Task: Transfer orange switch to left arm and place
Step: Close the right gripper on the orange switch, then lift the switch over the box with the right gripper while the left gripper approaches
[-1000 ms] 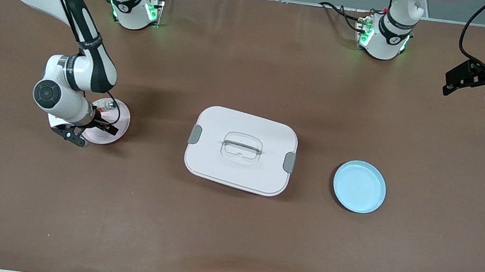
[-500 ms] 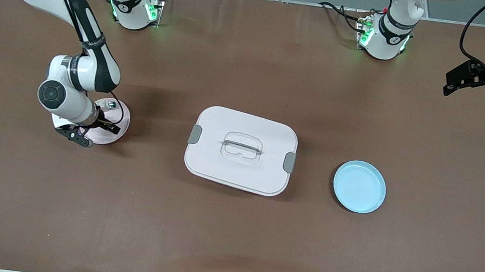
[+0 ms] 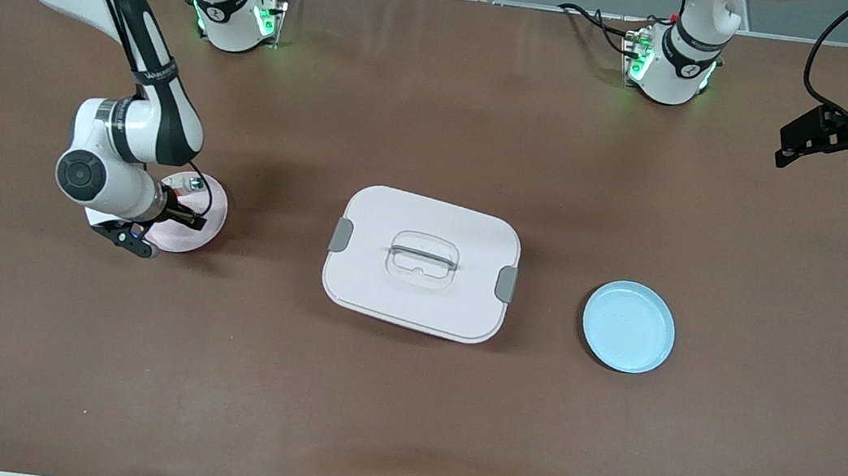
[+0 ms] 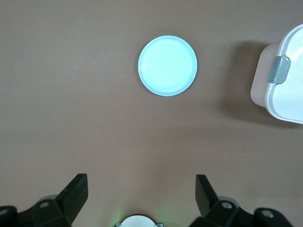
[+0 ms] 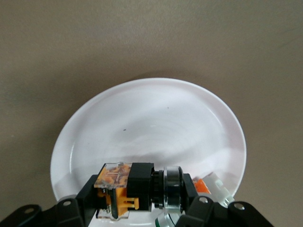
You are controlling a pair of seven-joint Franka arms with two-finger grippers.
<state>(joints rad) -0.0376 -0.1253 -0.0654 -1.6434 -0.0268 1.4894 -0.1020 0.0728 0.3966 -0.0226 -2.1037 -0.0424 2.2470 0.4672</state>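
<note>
The right pincer [image 5: 142,208] is closed on the switch [image 5: 137,189], just above the pink plate [image 3: 206,226]. The switch lies sideways across its tips. The box [image 3: 421,262] sits between it and the blue plate [image 3: 629,326]. The left pincer [image 3: 821,143] waits open, high up, well apart.

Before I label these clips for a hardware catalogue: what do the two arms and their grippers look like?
Both arms are glossy white with black joint bands and green lights at their bases. Black cables trail along them. The right gripper and the left gripper are small, black and two-fingered.
</note>
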